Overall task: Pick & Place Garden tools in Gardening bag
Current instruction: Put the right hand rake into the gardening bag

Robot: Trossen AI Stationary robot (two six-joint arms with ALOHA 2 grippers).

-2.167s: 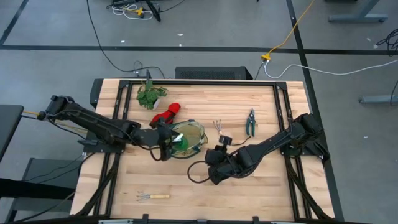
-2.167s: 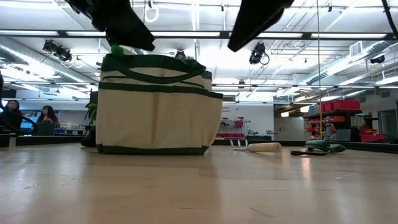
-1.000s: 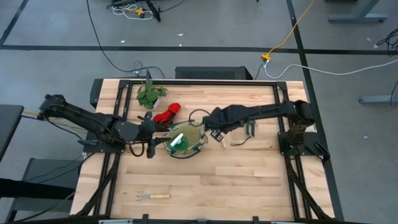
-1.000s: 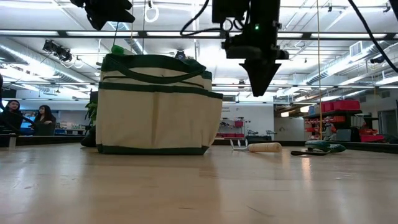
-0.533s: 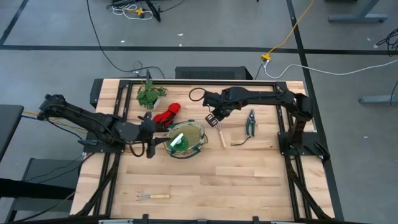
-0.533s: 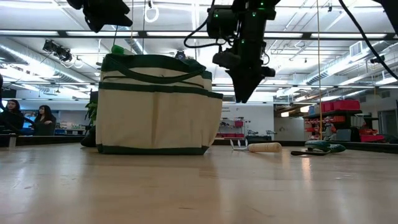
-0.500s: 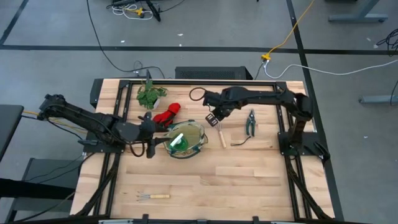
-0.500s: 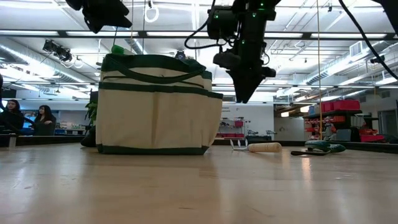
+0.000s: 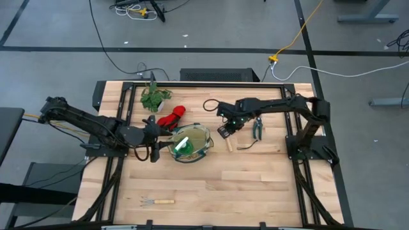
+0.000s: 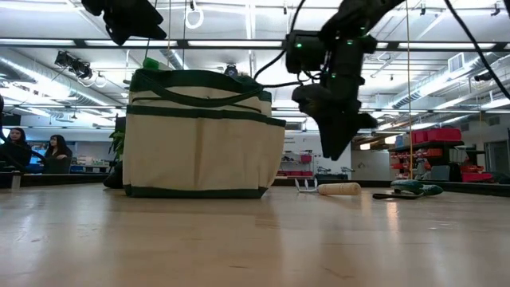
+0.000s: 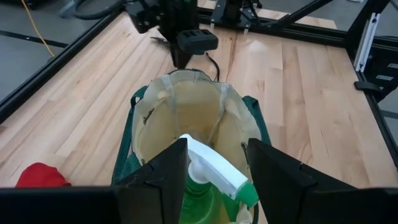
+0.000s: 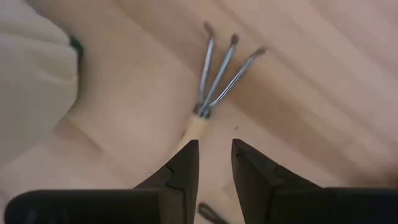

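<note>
Off my jaws' reach I've got a leafy plant bunch [image 9: 153, 98] at the table [image 9: 255, 185] corner, yellow cable [image 9: 300, 32] on the floor, people [image 10: 32, 151] way back.

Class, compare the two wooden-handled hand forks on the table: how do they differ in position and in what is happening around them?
The near hand fork lies alone at the table's front edge, far from both arms. The far hand fork lies right of the gardening bag, and the right gripper hovers open directly above it, fingers still well above its handle. The near one lies crosswise; the far one points away. Both rest flat, ungrasped.
</note>
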